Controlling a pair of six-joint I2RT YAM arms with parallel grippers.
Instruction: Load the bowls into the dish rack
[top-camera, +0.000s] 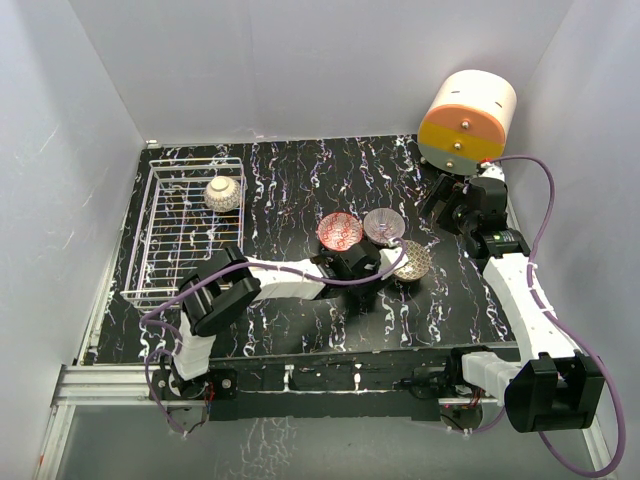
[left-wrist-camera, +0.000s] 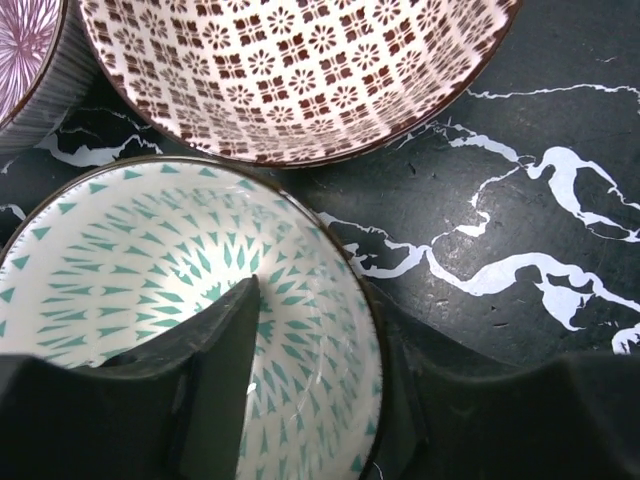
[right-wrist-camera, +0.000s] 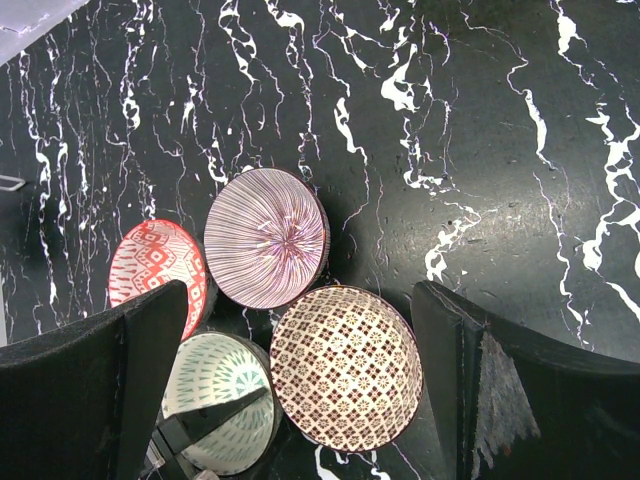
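Bowls are split up right now: one bowl (top-camera: 223, 193) sits in the dish rack (top-camera: 160, 240), which is over by the left edge of the black marbled table (top-camera: 300, 180), toward its far left corner. That bowl is in the rack's far right corner with its whitish patterned outside showing, so no telling what the inside looks like. The other four are bunched up on the surface around the middle, a bit right of center, rims just beside each other. Leftmost of the bunch is the red bowl (top-camera: 339, 231). Next to it on the near side is the pale green bowl (left-wrist-camera: 150, 270), and the left gripper (top-camera: 362, 265) is right on top of it. It's straddling the rim, one finger (left-wrist-camera: 225, 370) down inside and the other outside, but whether it's actually pinching the wall is honestly not clear from any view. Then the purple-grey bowl (top-camera: 384, 225) on the far side, and the brown-and-white lattice bowl (top-camera: 411, 262) furthest right. The right gripper (top-camera: 455, 205) hangs above the surface near the far right corner with its fingers spread wide, holding nothing, just in front of the big cream-orange-yellow cylinder (top-camera: 467, 120).
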